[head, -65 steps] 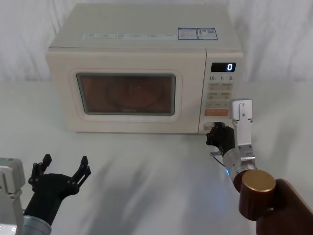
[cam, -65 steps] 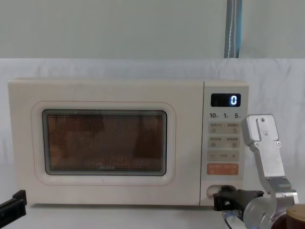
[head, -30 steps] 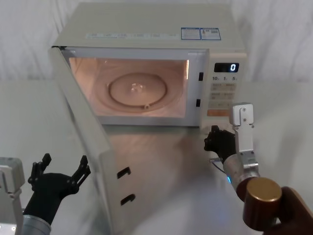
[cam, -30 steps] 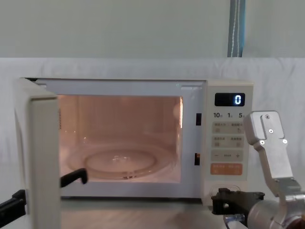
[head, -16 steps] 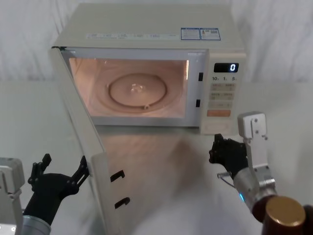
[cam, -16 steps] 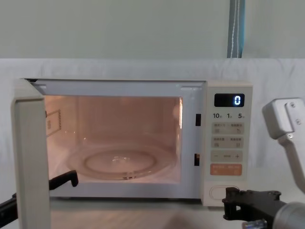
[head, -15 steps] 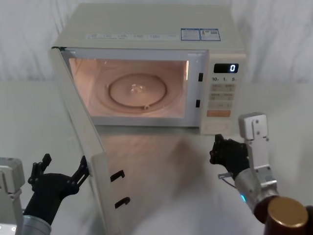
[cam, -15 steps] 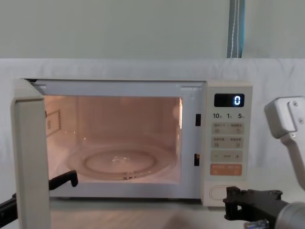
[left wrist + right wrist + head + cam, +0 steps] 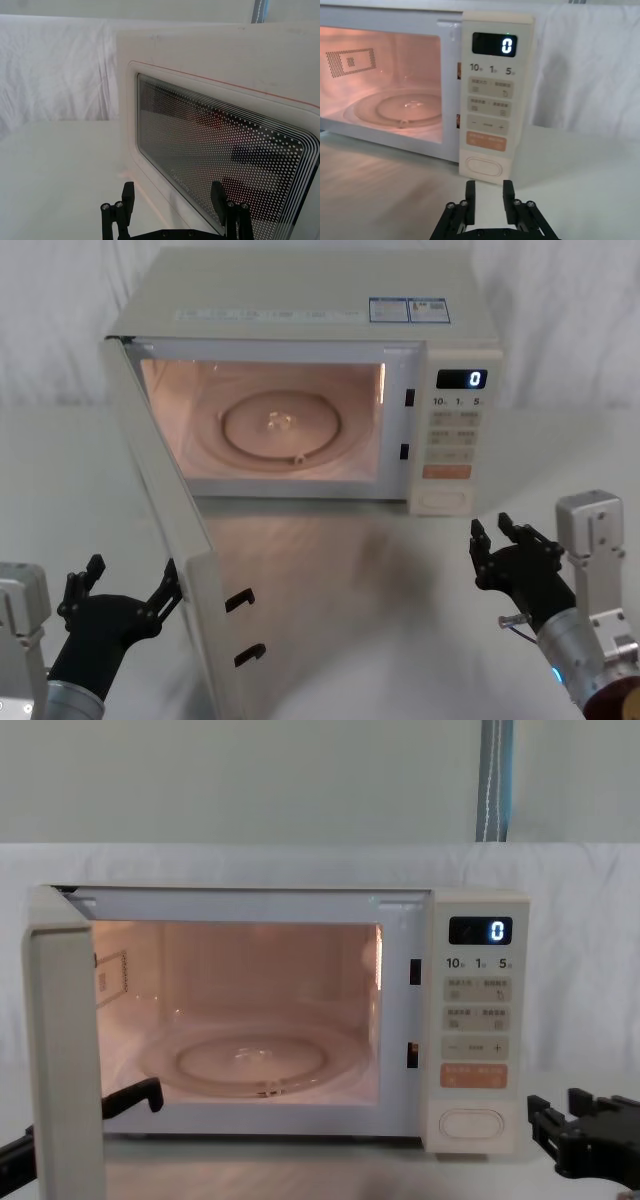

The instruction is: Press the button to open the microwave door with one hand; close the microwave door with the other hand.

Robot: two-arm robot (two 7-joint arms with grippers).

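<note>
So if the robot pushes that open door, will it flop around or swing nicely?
The microwave door will probably swing stiffly as one flat panel, since it looks rigid and stays attached along one side of the microwave. It likely needs only a light push from the left gripper beside it. The boxy oven probably won't tip.

In the chest view I see the left claw (image 9: 100, 1115) mostly hidden behind the microwave door (image 9: 65, 1050), and the lower edge cuts that door off. The right claw (image 9: 585, 1125) is cut at the lower right corner. The small print on the panel pads (image 9: 452, 432) I cannot read.
</note>
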